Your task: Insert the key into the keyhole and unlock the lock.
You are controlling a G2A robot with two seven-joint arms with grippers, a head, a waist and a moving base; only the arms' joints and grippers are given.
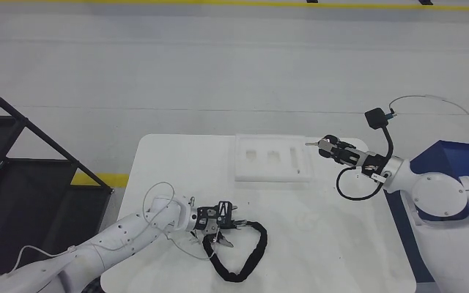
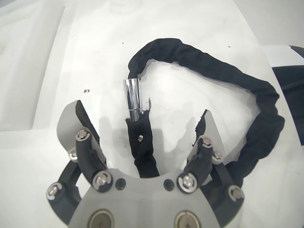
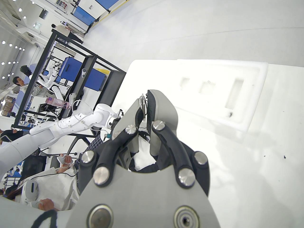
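Lock: limp black fabric-sleeved loop, polished chrome cylinder end; slim metal key.

Left gripper is held low, spread wide; right gripper is held aloft, clamped on the key.

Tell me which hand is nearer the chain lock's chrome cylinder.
Left. The left hand is open around the chrome cylinder; the right hand holds the key far off, by the foam tray.
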